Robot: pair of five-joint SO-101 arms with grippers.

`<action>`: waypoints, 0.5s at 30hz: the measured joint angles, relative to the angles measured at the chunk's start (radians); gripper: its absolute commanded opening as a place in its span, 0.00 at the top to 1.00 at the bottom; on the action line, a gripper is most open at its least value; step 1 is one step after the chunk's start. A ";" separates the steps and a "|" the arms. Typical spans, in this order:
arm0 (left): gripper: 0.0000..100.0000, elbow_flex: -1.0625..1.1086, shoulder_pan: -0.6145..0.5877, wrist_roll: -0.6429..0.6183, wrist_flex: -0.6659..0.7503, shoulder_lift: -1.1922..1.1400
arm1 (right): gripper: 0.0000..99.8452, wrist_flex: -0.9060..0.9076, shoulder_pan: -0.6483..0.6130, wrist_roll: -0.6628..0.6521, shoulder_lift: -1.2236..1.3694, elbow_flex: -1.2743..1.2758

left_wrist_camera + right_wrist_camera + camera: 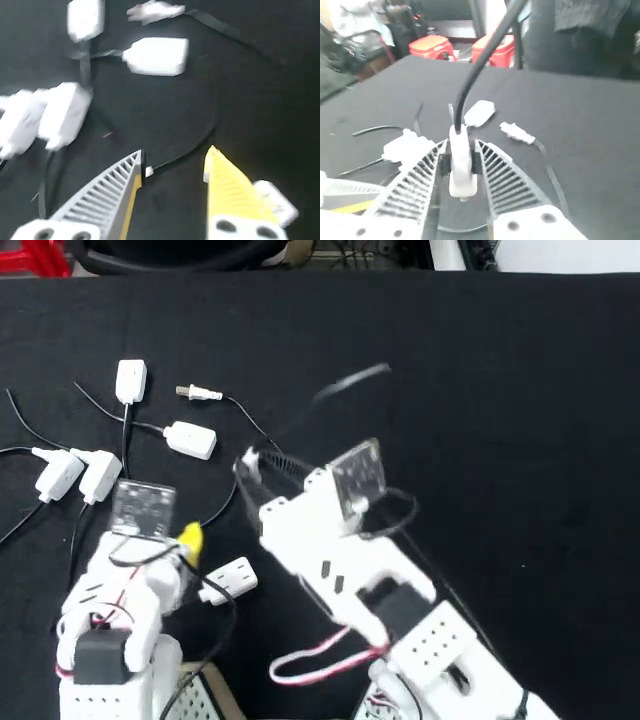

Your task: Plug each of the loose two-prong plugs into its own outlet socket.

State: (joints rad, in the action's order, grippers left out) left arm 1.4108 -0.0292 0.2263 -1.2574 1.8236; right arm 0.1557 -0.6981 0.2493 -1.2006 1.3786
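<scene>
High view: on a matte black cloth worktop point(500, 390), rounded white plastic outlet sockets point(190, 439) on thin black cords lie toward one end. A loose white two-prong plug point(200, 393) lies near them.

Left wrist view: the left gripper point(175, 152), one ribbed grey finger and one yellow, is spread wide above a black cord point(214, 120).

Right wrist view: the right gripper point(461, 147) clamps its ribbed fingers on a smooth white corded plug point(461, 172).

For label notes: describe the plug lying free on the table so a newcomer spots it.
On the black table, find the white socket blocks grouped at left in the high view. The loose plug lies just right of the farthest block. It alone is slim, with two bare prongs pointing left and a black cord trailing right.
</scene>
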 measured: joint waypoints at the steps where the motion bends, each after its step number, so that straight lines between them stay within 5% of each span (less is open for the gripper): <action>1: 0.79 0.000 0.038 -0.002 0.011 0.000 | 0.99 0.014 -0.015 0.026 -0.032 0.025; 6: 0.79 0.032 0.152 -0.008 0.133 -0.005 | 0.99 0.098 -0.092 0.074 -0.166 0.064; 15: 0.79 0.055 0.163 -0.051 0.255 -0.008 | 0.99 0.328 -0.207 0.080 -0.285 0.034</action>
State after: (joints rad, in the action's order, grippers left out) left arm 1.4661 0.1335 0.1757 -1.0027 1.8159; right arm 0.4841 -0.9053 0.3291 -1.4860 1.4124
